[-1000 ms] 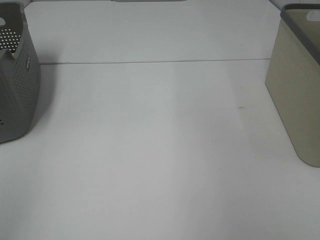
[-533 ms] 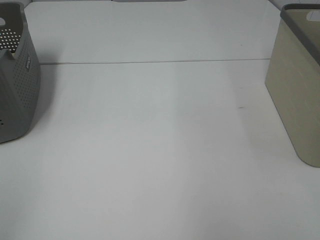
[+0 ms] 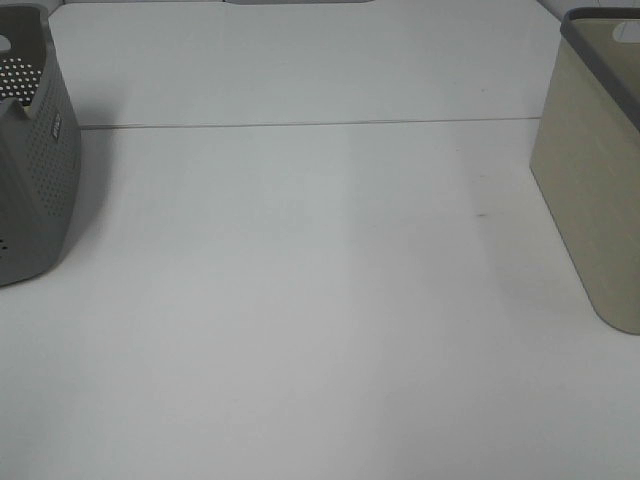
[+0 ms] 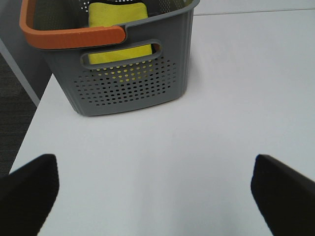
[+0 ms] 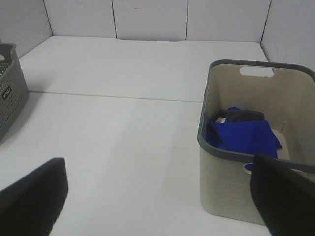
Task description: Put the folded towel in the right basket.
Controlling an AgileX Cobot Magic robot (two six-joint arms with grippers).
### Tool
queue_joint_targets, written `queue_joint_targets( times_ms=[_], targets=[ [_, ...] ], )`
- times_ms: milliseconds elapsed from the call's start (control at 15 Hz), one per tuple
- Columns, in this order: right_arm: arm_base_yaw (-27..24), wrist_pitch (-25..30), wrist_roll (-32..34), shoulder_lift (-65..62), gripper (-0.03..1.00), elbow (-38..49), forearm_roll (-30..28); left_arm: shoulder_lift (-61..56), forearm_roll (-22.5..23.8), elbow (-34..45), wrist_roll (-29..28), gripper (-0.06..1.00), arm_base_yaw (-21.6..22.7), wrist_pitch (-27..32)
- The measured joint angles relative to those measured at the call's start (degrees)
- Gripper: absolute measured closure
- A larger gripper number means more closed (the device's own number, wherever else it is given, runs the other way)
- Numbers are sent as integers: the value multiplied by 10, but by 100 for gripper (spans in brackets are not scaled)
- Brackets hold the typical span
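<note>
Neither hand appears in the exterior high view, where we see only the plain white surface [image 3: 320, 300], a thin seam crossing it toward the far side. At the left edge stands the grey perforated plastic basket [image 3: 35, 190], and at the right edge the beige smooth-walled plastic basket with a dark grey rim [image 3: 595, 190]. The two sit well apart, with bare surface between them. From this angle we cannot see what either holds.

Through the left wrist view, we find the left hand [image 4: 157, 191] spread wide, its two dark fingertips at opposite lower corners with nothing between them but the surface. Beyond it stands the grey perforated basket, here showing an orange handle [image 4: 74, 37] along its near rim. Inside lies the folded yellow towel [image 4: 120, 29], also visible through the wall's handle slot and holes.

Through the right wrist view, we see the right hand [image 5: 157, 196] likewise spread wide and holding nothing, its dark fingertips at the two lower corners. The beige basket sits close by on one side, and within it lies a crumpled blue cloth [image 5: 243, 135] with a darker grey piece [image 5: 243, 115] beside it. The grey basket shows at the opposite edge.
</note>
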Motion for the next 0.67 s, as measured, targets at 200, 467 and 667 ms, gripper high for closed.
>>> queue_joint_targets(
  times_ms=[200, 467, 667],
  targets=[
    [0, 0, 17, -74, 0, 77, -18, 0, 0, 0, 0, -4, 0, 0],
    [0, 5, 41, -108, 0, 229, -53, 0, 0, 0, 0, -4, 0, 0],
    [0, 9, 50, -108, 0, 329, -66, 0, 0, 0, 0, -4, 0, 0]
  ],
)
